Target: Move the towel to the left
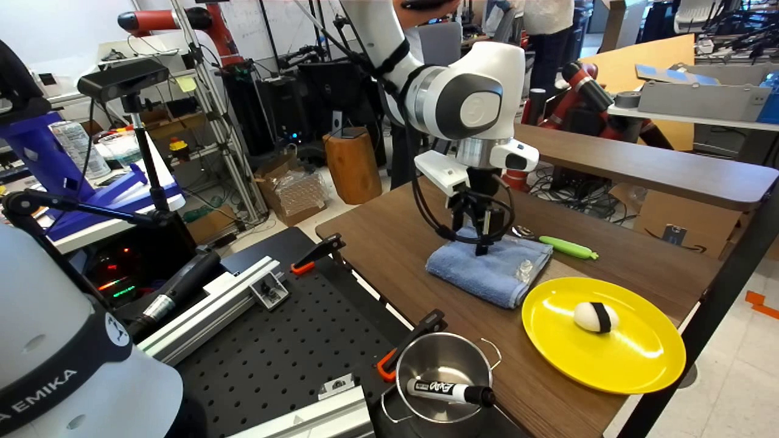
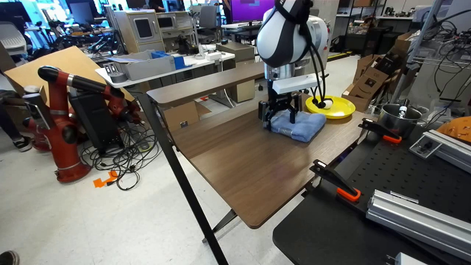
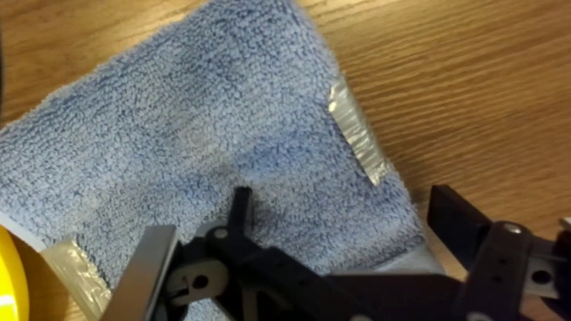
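The folded blue towel (image 1: pixel 481 277) lies on the brown wooden table under the gripper; it also shows in an exterior view (image 2: pixel 305 127) and in the wrist view (image 3: pixel 178 120). Strips of shiny clear tape are on its edges. My gripper (image 1: pixel 472 238) points down at the towel, also in an exterior view (image 2: pixel 280 124). In the wrist view the gripper (image 3: pixel 341 198) is open, with its fingers wide apart. One finger is over the towel, at or close to its surface; contact is not clear. The other finger is beyond the towel's edge, beside it over the wood.
A yellow plate (image 1: pixel 645 368) stands beside the towel and holds a white egg-like thing (image 1: pixel 586 317) with a black band. A green-handled utensil (image 1: pixel 569 247) lies behind the towel. A metal pot (image 1: pixel 453 359) with a marker (image 1: pixel 441 390) and black clamps (image 1: pixel 420 331) are near the table edge.
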{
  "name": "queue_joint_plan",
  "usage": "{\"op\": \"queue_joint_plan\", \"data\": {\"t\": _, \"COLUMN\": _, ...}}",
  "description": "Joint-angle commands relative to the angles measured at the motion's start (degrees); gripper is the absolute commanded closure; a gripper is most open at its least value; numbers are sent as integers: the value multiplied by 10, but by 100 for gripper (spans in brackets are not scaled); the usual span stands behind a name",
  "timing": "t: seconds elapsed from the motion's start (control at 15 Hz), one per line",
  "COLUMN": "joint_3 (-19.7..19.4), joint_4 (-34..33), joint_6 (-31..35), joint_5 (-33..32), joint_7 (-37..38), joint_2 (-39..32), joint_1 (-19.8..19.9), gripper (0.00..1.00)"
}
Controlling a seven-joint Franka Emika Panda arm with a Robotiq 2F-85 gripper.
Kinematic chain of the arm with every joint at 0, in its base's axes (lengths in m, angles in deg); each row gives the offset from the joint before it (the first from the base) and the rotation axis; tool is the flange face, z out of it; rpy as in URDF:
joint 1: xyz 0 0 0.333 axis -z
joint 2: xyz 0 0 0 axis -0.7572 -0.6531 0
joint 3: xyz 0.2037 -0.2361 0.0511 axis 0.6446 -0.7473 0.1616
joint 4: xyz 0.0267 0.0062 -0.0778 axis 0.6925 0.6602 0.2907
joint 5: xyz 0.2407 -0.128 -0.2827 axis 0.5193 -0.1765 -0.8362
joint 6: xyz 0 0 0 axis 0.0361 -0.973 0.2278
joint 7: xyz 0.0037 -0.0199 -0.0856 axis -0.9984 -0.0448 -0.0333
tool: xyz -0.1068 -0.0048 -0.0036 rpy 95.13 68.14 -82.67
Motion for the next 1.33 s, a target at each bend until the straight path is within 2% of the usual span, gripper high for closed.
{"op": "queue_joint_plan", "data": {"t": 0.0, "joint_3": -2, "joint_4": -46, "joint_6": -34, "joint_5": -33, "joint_7": 6, "joint_2": -20, "joint_1": -22, "gripper": 0}}
{"op": "queue_joint_plan", "data": {"t": 1.27, "joint_3": 17, "joint_4": -233, "joint_6": -169, "joint_5": -138, "joint_7": -9, "joint_2": -118, "joint_1": -113, "gripper": 0}}
